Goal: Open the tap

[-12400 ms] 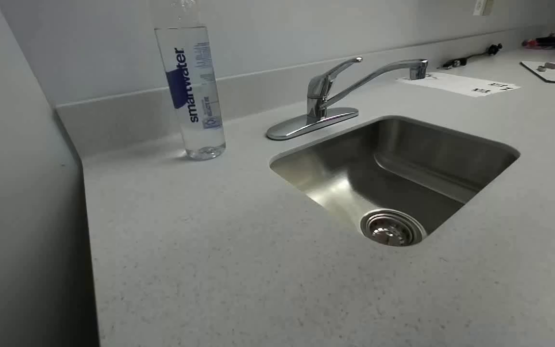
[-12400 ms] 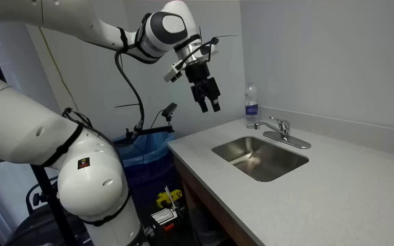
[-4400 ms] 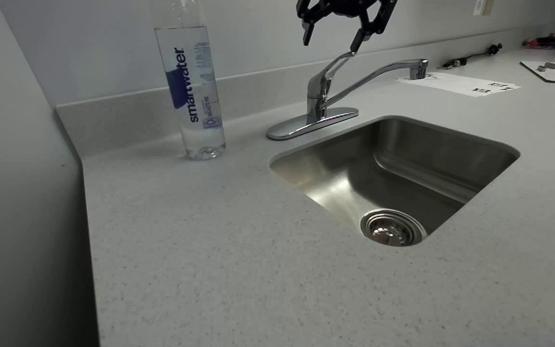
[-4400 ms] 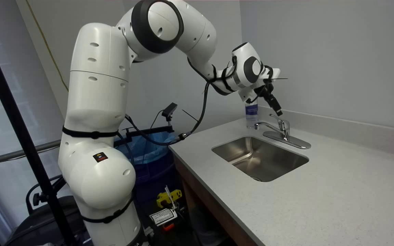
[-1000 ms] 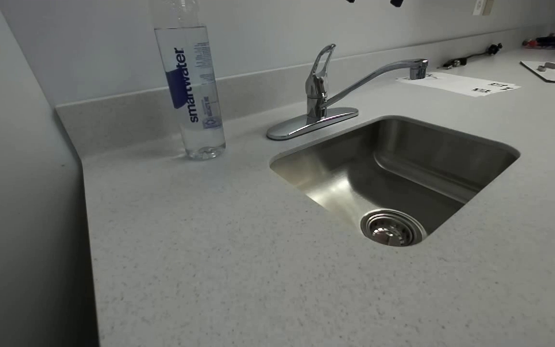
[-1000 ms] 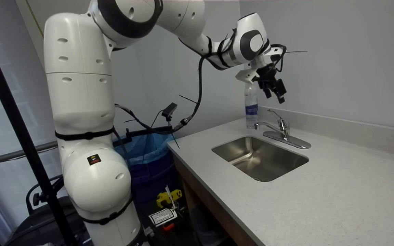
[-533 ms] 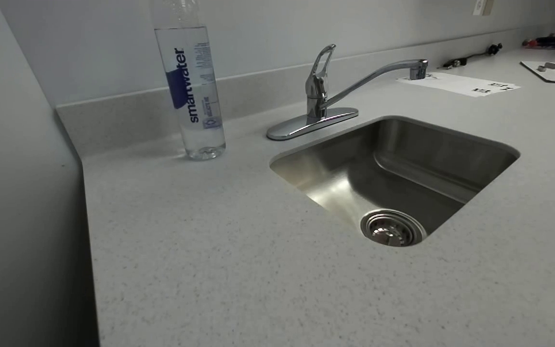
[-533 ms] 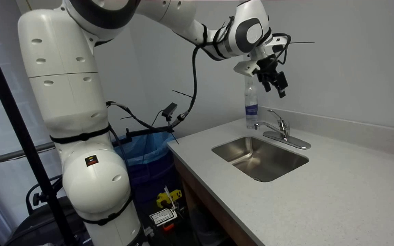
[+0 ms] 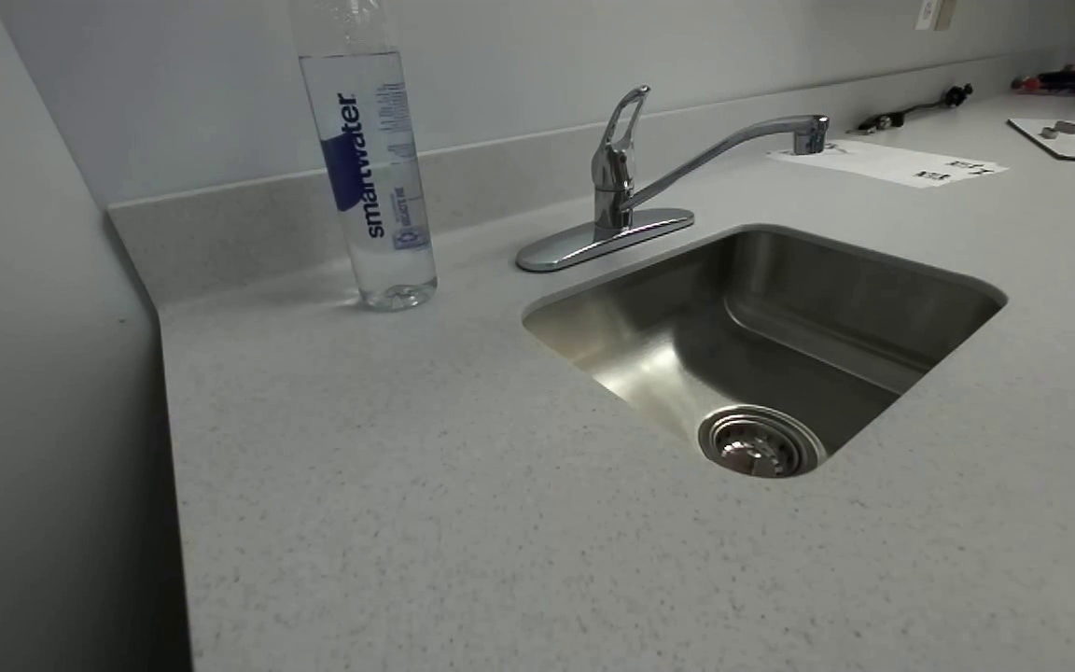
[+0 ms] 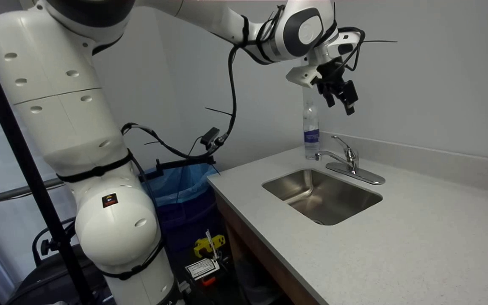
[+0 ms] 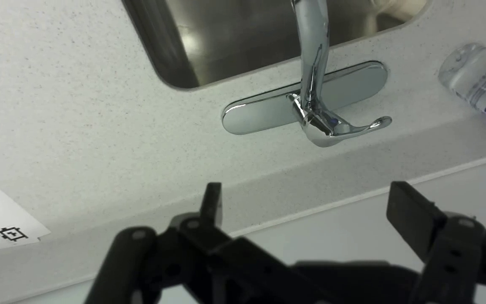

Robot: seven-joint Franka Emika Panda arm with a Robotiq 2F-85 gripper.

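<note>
The chrome tap (image 9: 614, 177) stands behind the sink in both exterior views (image 10: 351, 159). Its lever handle (image 9: 624, 121) points steeply up, and its curved spout (image 9: 729, 147) reaches over the basin side. I see no water stream under the spout end. In the wrist view the tap (image 11: 323, 133) is seen from above, with the lever (image 11: 365, 128) pointing right. My gripper (image 10: 340, 107) is open and empty, above the tap and apart from it. In the wrist view the two fingers (image 11: 304, 188) are wide apart, with only backsplash and wall between them.
A clear water bottle (image 9: 388, 187) with a blue label stands upright in the corner beside the tap (image 10: 311, 131). The steel sink (image 9: 836, 317) is set into the counter (image 9: 388, 523). A wall and backsplash (image 9: 491, 177) run behind. A paper sheet (image 9: 883, 165) lies on the counter.
The lever was low 12.4 s ago; a finger was at its tip 4.4 s ago; it stood raised by 1.0 s ago. Since then the gripper has moved up, away from the tap.
</note>
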